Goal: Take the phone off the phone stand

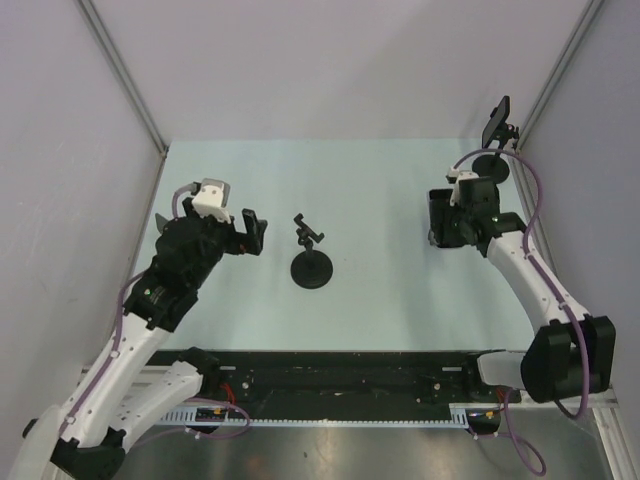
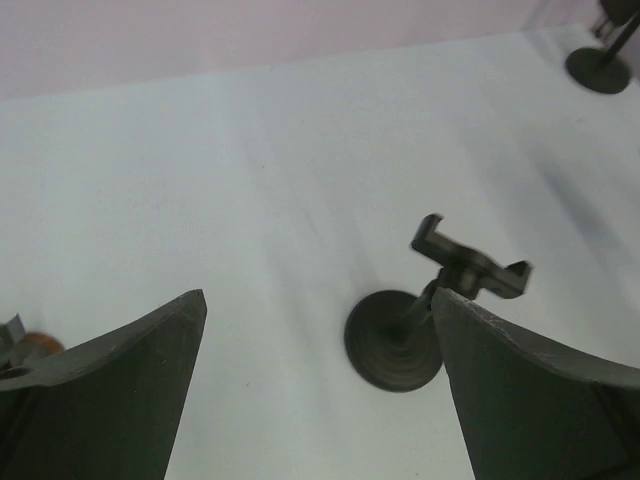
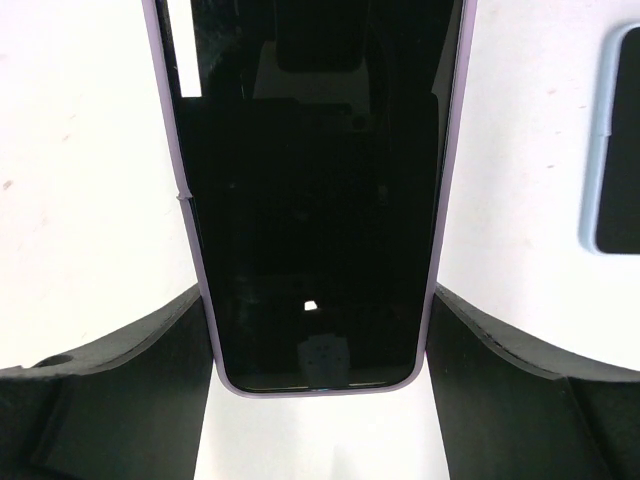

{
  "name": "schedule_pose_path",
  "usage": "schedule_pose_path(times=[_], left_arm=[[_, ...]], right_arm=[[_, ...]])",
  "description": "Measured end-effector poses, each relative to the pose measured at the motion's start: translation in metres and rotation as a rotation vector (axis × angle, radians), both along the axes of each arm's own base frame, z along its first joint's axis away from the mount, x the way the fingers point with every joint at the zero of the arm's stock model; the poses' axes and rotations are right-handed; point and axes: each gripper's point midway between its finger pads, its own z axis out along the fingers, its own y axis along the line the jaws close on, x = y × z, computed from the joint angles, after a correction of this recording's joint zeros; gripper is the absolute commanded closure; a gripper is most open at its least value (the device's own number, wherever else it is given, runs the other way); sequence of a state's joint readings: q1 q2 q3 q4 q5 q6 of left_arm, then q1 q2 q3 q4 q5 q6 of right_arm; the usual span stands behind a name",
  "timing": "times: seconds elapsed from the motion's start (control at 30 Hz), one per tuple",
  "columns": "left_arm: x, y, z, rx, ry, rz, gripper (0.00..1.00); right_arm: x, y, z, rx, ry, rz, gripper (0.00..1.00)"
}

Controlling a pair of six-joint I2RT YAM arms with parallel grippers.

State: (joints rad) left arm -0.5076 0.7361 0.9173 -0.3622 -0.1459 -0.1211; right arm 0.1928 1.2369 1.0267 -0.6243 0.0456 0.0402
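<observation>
Phone (image 3: 315, 200), dark-screened and lavender-edged

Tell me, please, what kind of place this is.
Probably a lab robot test cell: left arm and right arm bolted at the table edge, plain walls on metal posts around it.

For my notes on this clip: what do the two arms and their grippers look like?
The left arm and right arm have white tubular links joined by bulky black joints, with a lilac cable looped along each. The left gripper and right gripper are black with broad, tapering matte fingers; a white block tops each wrist.
</observation>
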Motion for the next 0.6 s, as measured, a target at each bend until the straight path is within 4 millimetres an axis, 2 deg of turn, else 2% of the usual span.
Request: schedule_pose_path(times=[0.1, 0.23, 0.4, 0.6], left_arm=[[0.007, 0.011, -0.026, 0.044, 0.058, 0.044, 0.0], [0.004, 0.023, -0.054, 0.103, 0.109, 0.089, 0.0], [0.002, 0.042, -0.051, 0.118, 0.086, 0.166, 0.0], [-0.001, 0.056, -0.043, 0.127, 0.047, 0.227, 0.0]], right_arm=[[0.018, -0.019, -0.008, -0.015, 0.022, -0.049, 1.0], [0.034, -0.049, -0.025, -0.021, 0.055, -0.073, 1.0], [0.048, -0.087, -0.051, -0.027, 0.085, -0.071, 1.0], [0.05, -0.099, -0.079, -0.032, 0.141, 0.018, 1.0]])
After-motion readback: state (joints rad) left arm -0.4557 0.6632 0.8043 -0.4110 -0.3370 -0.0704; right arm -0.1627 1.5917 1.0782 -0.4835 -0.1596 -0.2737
